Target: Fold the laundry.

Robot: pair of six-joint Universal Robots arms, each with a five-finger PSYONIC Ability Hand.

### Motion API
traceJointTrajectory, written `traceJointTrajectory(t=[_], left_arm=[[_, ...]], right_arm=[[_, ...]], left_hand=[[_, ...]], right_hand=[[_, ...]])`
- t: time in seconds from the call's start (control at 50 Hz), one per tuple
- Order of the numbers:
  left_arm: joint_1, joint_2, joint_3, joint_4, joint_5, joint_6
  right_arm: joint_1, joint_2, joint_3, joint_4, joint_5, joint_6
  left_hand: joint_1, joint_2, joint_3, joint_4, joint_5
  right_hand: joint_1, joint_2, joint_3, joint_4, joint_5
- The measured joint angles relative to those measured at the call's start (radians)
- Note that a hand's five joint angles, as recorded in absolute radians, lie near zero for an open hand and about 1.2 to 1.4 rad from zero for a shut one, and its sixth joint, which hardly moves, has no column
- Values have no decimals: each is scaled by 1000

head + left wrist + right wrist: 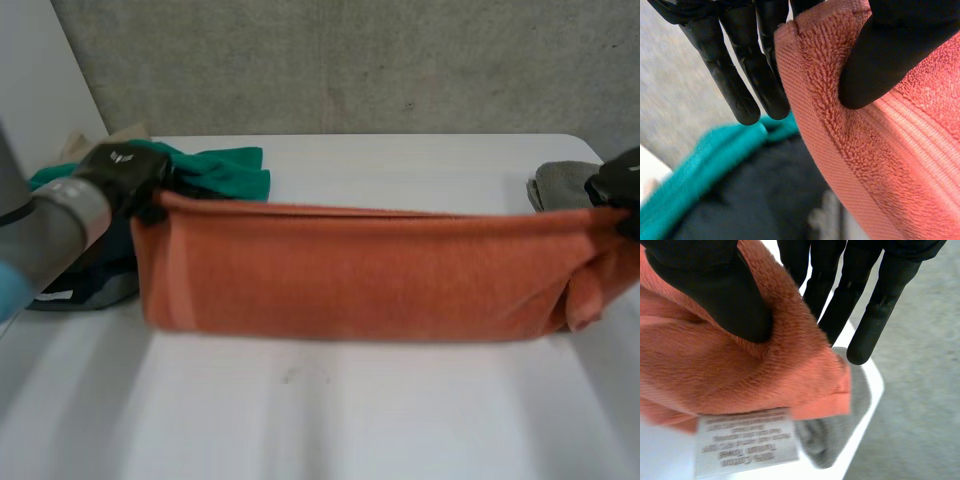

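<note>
The orange towel (350, 270) hangs stretched in a long, low band across the middle of the white desk (330, 420), held up at its two upper corners. Its top edge runs nearly level from one robot hand to the other. Whether its lower edge touches the desk I cannot tell.

The left robot hand (125, 170) is at the towel's upper left corner and grips it. In the left wrist view the thumb (890, 55) presses into the terry pile just inside the woven hem. The fingers (735, 85) hang straight on the far side of that edge. Behind and below this hand lie a green cloth (225, 170) and a dark garment (90, 280), piled at the desk's far left, just beside the towel's left end.

The right robot hand (622, 185) holds the upper right corner, where the towel bunches and sags into a loose fold. In the right wrist view its thumb (725, 295) bears down on the orange pile, pinching the towel, while the fingers (875, 315) reach straight past the corner. A white label (745, 440) hangs from the towel's edge beneath the thumb. A grey cloth (560, 185) lies on the desk's far right corner, just behind the towel's right end and below this hand's fingertips.
</note>
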Motion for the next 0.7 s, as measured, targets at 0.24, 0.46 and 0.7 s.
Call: traceJointTrajectory(t=[0.24,0.46,0.7], left_arm=[[-35,-156,425,608,-37,34],[-41,-150,313,682,-34,15],[-47,-147,-88,622,-25,19]], right_arm=[[162,84,-181,-857,214,240],[168,65,-62,-1050,179,304],[157,199,172,-867,65,293]], left_hand=[[0,0,0,0,0],[0,0,0,0,11],[0,0,0,0,11]], right_hand=[[25,0,0,0,10],[25,0,0,0,27],[25,6,4,0,27]])
